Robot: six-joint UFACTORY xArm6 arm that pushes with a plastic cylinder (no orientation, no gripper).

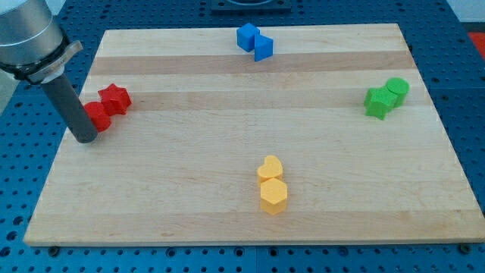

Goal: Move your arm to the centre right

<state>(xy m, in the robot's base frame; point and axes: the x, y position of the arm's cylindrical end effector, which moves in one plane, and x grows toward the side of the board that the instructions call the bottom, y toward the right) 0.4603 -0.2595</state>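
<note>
My tip (85, 139) rests on the wooden board (250, 152) near its left edge. It touches the left side of a red block (98, 115) of unclear shape. A red star block (115, 98) sits just up and right of that block. Two blue blocks sit at the view's top centre: a blue cube (246, 36) and a blue block (263, 48) beside it. At the centre right are a green star-like block (377, 101) and a green cylinder (397, 89). A yellow heart (270, 167) and a yellow hexagon (273, 196) sit at the bottom centre.
The board lies on a blue perforated table (470, 114). The arm's grey body (26, 34) fills the view's top left corner.
</note>
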